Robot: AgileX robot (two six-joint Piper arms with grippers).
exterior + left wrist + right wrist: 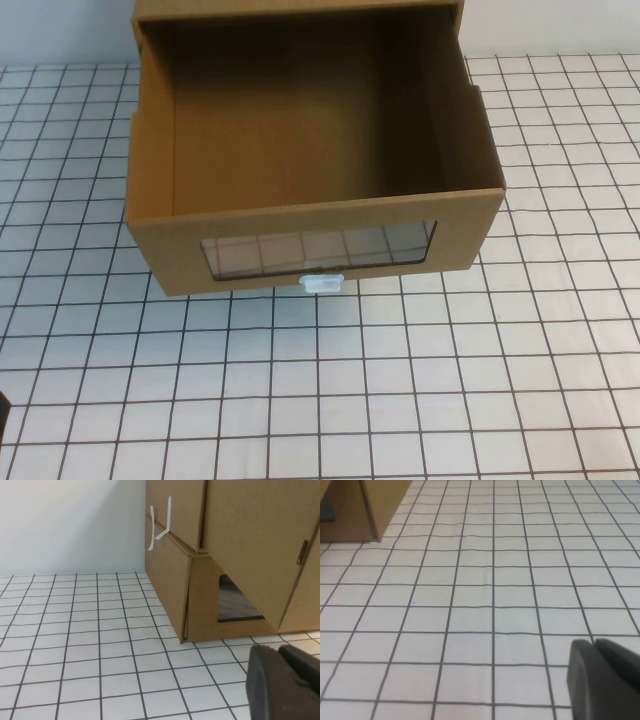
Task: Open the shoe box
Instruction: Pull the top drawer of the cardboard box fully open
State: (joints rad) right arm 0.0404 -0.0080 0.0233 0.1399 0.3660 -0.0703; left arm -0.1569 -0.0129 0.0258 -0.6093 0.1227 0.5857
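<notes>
shoe box of brown cardboard (160, 245) is sitting across the far middle of the white gridded table (400, 400). nearest, black left gripper (278, 651) and right gripper (594, 642) are hovering low, fingers pressed together, empty. beyond, its white pull tab (322, 282) is hanging under a clear window (320, 247), drawer (290, 130) standing pulled out.

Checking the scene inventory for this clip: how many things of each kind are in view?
Cardboard shoe box, drawer pulled out: 1
Grid table: 1
Tools: 2 (left tool low over the table, facing the box's front; right tool low over bare grid; both shut)
Total: 4
</notes>
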